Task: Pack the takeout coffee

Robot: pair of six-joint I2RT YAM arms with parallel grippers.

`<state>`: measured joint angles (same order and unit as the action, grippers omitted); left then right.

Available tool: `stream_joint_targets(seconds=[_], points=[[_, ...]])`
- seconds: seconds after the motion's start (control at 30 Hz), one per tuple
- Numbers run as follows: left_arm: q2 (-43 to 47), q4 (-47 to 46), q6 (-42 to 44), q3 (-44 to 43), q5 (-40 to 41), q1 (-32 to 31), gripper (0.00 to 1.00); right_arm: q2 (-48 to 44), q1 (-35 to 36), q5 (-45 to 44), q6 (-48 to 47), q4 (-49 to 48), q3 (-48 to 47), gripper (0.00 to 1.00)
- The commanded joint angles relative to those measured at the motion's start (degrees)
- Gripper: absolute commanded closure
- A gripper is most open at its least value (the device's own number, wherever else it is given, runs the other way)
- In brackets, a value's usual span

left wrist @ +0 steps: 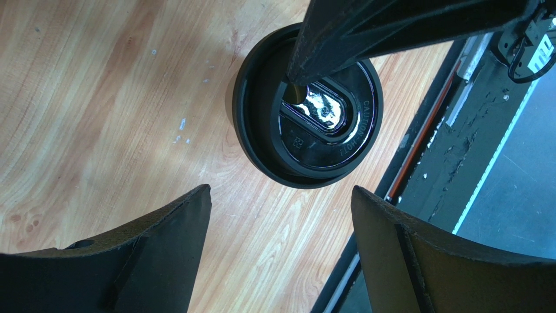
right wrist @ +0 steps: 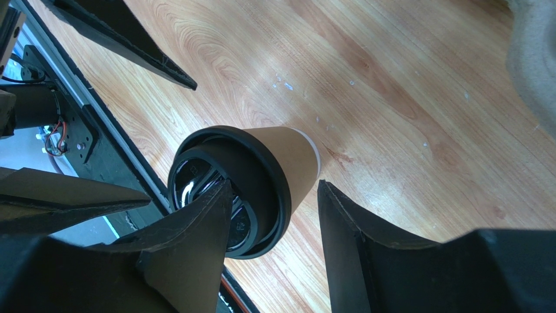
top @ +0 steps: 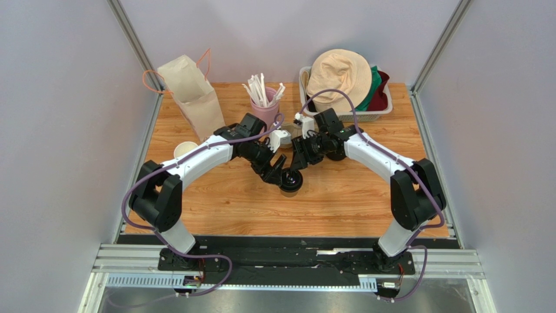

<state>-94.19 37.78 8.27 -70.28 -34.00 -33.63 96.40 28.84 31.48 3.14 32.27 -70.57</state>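
The takeout coffee (top: 291, 180), a brown paper cup (right wrist: 287, 156) with a black lid (left wrist: 326, 153), stands upright on the wooden table near the middle. My left gripper (left wrist: 280, 195) hovers just beside and above it, open, with only bare wood between its fingers (left wrist: 163, 248). My right gripper (right wrist: 274, 184) is open over the cup. One of its fingers (right wrist: 196, 241) lies across the lid's top. The other finger (right wrist: 365, 248) stands beside the cup wall with a gap. In the top view both grippers, left (top: 277, 173) and right (top: 301, 162), meet at the cup.
A kraft paper bag (top: 190, 91) stands at the back left. A pink cup of wrapped straws (top: 264, 98) is at the back middle, a bin with hats (top: 346, 81) at the back right. A lidless paper cup (top: 185, 150) stands by the left arm. The table's black front rail (left wrist: 431, 163) is close.
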Motion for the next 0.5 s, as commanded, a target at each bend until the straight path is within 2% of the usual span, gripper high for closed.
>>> stream_joint_targets(seconds=[0.0,0.27,0.4,0.47], points=[[-0.38,-1.57,0.16,0.85,0.51,0.23,0.14,0.54,0.96,-0.63,-0.94,-2.48,-1.51,0.45],[-0.99,-1.92,0.43,1.9,3.32,0.23,0.16,0.19,1.48,-1.34,-1.03,-2.39,-0.63,0.47],[-1.26,-2.45,-0.1,1.99,2.62,0.23,0.17,0.45,1.57,-1.6,-1.38,-2.39,-0.01,0.52],[-1.26,-2.45,-0.27,1.73,1.92,0.23,0.16,0.98,1.66,-1.08,-1.38,-2.39,0.34,0.6]])
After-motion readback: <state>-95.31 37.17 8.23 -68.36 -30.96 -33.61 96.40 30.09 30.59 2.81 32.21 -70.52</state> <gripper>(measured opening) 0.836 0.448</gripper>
